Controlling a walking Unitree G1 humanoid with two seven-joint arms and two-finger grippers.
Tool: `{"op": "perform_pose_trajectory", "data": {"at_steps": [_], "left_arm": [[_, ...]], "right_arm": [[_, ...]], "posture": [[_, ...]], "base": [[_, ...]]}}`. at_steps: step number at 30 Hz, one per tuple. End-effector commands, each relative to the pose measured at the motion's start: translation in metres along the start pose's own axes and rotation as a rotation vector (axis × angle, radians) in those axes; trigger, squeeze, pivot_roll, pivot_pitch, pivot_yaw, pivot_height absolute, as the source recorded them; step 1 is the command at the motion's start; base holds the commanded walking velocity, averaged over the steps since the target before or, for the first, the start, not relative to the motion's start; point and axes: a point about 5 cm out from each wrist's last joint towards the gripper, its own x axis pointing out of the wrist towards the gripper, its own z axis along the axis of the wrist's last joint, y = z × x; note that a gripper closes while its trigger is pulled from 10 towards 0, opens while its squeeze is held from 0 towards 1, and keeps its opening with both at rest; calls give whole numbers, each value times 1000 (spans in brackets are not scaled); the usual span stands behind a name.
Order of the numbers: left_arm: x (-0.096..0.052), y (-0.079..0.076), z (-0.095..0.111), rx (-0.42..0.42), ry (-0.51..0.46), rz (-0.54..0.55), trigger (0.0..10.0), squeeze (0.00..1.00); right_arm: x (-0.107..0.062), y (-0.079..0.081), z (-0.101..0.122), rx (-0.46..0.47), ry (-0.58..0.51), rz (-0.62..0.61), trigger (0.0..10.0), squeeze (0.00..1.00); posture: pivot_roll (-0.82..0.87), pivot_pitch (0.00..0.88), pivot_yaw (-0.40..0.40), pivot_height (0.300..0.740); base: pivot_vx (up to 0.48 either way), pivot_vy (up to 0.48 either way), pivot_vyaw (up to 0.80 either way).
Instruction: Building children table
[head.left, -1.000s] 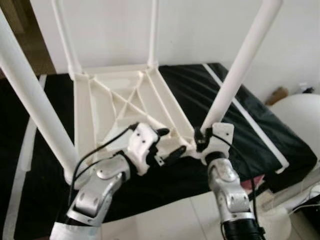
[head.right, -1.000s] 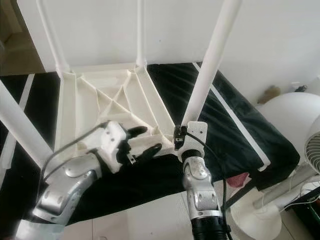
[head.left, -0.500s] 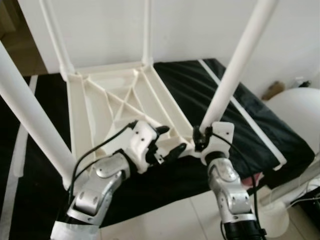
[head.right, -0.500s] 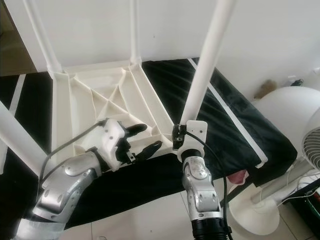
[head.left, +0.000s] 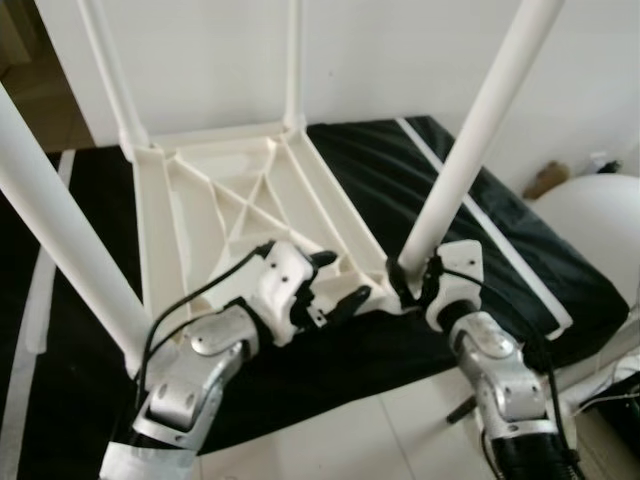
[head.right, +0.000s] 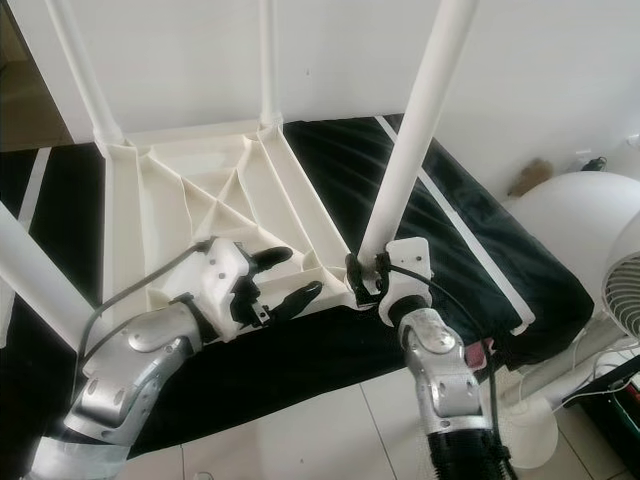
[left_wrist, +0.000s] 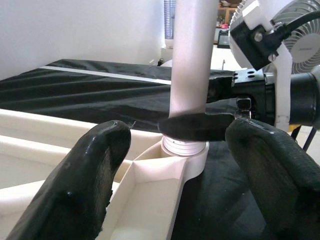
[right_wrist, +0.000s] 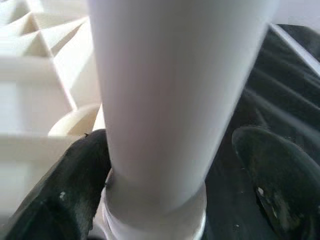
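Note:
A white children's table (head.left: 240, 200) lies upside down on a black sheet (head.left: 480, 230), its legs pointing up. My right gripper (head.left: 403, 280) is at the foot of the near right leg (head.left: 465, 160), where the leg meets its corner socket. In the right wrist view the leg (right_wrist: 165, 100) stands between the fingers; one finger (right_wrist: 75, 190) touches it and the other (right_wrist: 272, 175) stands apart. My left gripper (head.left: 340, 282) is open over the table's near rim, just left of that socket, with nothing in it. In the left wrist view its fingers (left_wrist: 100, 165) frame the socket (left_wrist: 182, 147).
The near left leg (head.left: 60, 220) rises steeply at the left, and two thin far legs (head.left: 293, 60) stand by the white wall. A white fan (head.right: 625, 280) and a round white object (head.left: 600, 230) stand at the right. Pale floor tiles (head.left: 340, 440) lie below the sheet's edge.
My right wrist has swung out to the right around the foot of the leg, fingers staying at the socket. The left gripper and the table have held still.

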Motion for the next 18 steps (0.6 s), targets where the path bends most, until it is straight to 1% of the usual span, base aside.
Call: {"op": "perform_pose_trajectory", "data": {"at_steps": [1, 2, 3, 4, 5, 6, 7, 8, 10, 11, 12, 14, 15, 16, 17, 18], "left_arm": [[1, -3, -3, 14, 14, 7, 10000, 0], [1, -3, -3, 14, 14, 7, 10000, 0], [1, -3, -3, 14, 13, 8, 10000, 0], [1, -3, -3, 14, 13, 8, 10000, 0], [1, -3, -3, 15, 12, 9, 10000, 0], [1, -3, -3, 15, 12, 9, 10000, 0], [2, -3, -3, 16, 12, 10, 10000, 0], [2, -3, -3, 16, 12, 10, 10000, 0], [4, -3, -2, 19, 9, 5, 10000, 0], [4, -3, -2, 19, 9, 5, 10000, 0], [5, -3, -2, 22, 8, 2, 10000, 0], [5, -3, -2, 22, 8, 2, 10000, 0], [5, -3, -2, 26, 8, 0, 10000, 0], [5, -3, -2, 26, 8, 0, 10000, 0], [6, -2, -2, 32, 9, -1, 10000, 0], [6, -2, -2, 32, 9, -1, 10000, 0]], "right_arm": [[1, 1, 0, -5, -16, 54, 10000, 0], [1, 1, 0, -5, -16, 54, 10000, 0], [1, -2, 1, -25, -14, 108, 10000, 0], [1, -2, 1, -25, -14, 108, 10000, 0], [3, -5, 2, -45, -11, 161, 10000, 0], [3, -5, 2, -45, -11, 161, 10000, 0], [3, -7, 3, -60, -9, 200, 10000, 0], [3, -7, 3, -60, -9, 200, 10000, 0], [11, -14, 8, -115, -7, 285, 10000, 0], [11, -14, 8, -115, -7, 285, 10000, 0], [16, -16, 11, -135, -6, 320, 10000, 0], [16, -16, 11, -135, -6, 320, 10000, 0], [19, -17, 12, -148, -1, 345, 10000, 0], [19, -17, 12, -148, -1, 345, 10000, 0], [22, -17, 13, -166, 7, 382, 10000, 0], [22, -17, 13, -166, 7, 382, 10000, 0]], "posture": [[-23, 53, -53, 740], [-23, 53, -53, 740], [-24, 57, -53, 740], [-24, 57, -53, 740], [-27, 57, -51, 740], [-27, 57, -51, 740], [-27, 57, -50, 740], [-27, 57, -50, 740], [-29, 57, -46, 740], [-29, 57, -46, 740], [-27, 57, -46, 740], [-27, 57, -46, 740], [-27, 55, -46, 740], [-27, 55, -46, 740], [-27, 56, -44, 740], [-27, 56, -44, 740]], "base": [[0, 0, 0], [0, 0, 0], [0, 0, 0], [0, 0, 0], [0, 0, 0], [0, 0, 0], [0, 0, 0], [0, 0, 0], [0, 0, 0], [0, 0, 0], [0, 0, 0], [0, 0, 0], [0, 0, 0], [0, 0, 0], [0, 0, 0], [0, 0, 0]]}}
